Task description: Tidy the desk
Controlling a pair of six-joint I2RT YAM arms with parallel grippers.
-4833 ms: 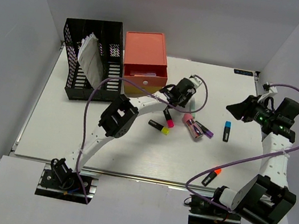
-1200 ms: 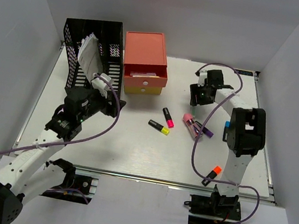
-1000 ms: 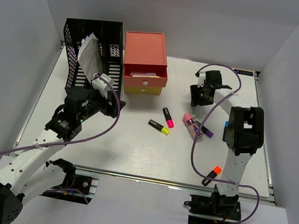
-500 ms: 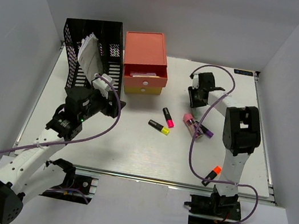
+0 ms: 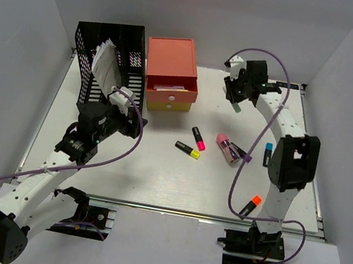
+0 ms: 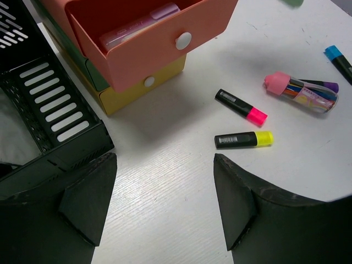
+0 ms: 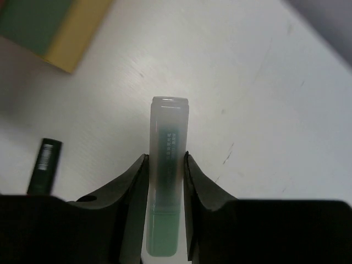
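Bearing blurred, unreadable print, a green highlighter (image 7: pixel 166 181) sits in the right gripper (image 7: pixel 165 159).

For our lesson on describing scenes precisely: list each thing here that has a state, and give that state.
Left pincer: open, holding nothing.
Right pincer: shut on the green highlighter.
Green highlighter: held above the desk.
Coral drawer: pulled open.
Yellow drawer: shut.

Black rack (image 5: pixel 133 73), drawer unit (image 5: pixel 171 63), green highlighter (image 7: pixel 165 143)
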